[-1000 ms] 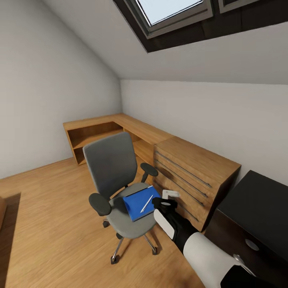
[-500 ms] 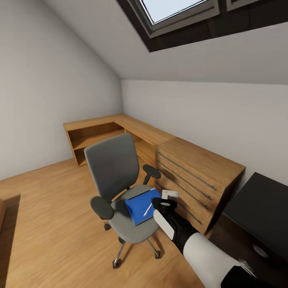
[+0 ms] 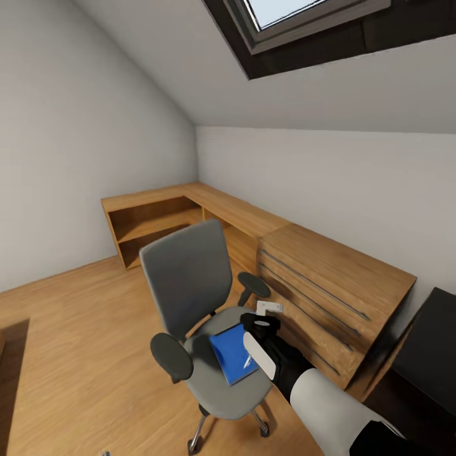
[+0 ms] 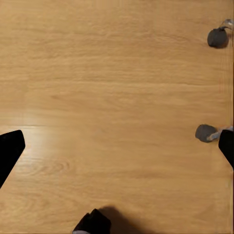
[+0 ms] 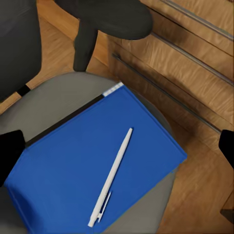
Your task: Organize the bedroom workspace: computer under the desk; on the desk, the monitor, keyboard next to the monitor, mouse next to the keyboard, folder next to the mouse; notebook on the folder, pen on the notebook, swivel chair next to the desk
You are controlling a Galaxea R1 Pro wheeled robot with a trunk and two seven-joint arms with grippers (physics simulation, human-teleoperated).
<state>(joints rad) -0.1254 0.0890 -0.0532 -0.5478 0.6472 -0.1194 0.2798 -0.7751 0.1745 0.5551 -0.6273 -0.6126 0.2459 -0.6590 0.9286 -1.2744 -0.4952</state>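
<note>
The grey swivel chair (image 3: 190,285) stands on the wood floor beside a light-wood chest of drawers. On its seat lies the blue folder (image 3: 229,354) (image 5: 73,170), with the white pen (image 3: 248,361) (image 5: 113,178) lying loose on top. My right gripper (image 3: 263,315) (image 5: 117,146) hangs open just above the folder and pen, touching neither. My left gripper (image 4: 117,146) is open over bare floor near the chair's casters (image 4: 206,132). A corner of the black desk (image 3: 437,342) shows at the right edge. Notebook, computer, monitor, keyboard and mouse are out of view.
The chest of drawers (image 3: 335,285) stands between the chair and the desk, close to the chair's far armrest (image 3: 253,285). A low L-shaped wooden shelf unit (image 3: 158,215) runs along the far corner. Open floor (image 3: 69,342) lies left of the chair. The sloped ceiling holds a skylight (image 3: 304,16).
The head camera has moved closer and turned left: the chair sits nearer and lower in the picture, the desk has slid to the right edge. The right gripper now covers the folder's right edge.
</note>
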